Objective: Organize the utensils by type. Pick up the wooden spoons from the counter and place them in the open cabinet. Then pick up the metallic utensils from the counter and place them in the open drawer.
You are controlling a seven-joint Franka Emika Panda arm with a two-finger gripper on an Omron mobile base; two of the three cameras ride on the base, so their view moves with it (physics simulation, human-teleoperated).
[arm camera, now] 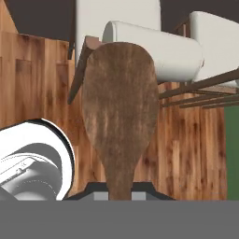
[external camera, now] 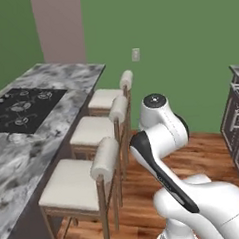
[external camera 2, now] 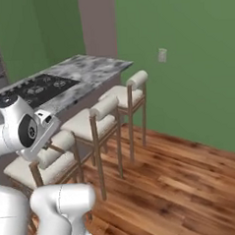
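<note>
Wood floor behind; gripper clamped on wooden spoon (handle hidden)

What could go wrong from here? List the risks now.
The gripper is shut on the wooden spoon near its narrow end, so the broad blade sticks far out and could strike the bar stools close by. The grip is low on the handle; a knock might twist the spoon loose over the wooden floor.

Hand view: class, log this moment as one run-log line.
gripper: shut on wooden spoon | below: wood floor, stools
</note>
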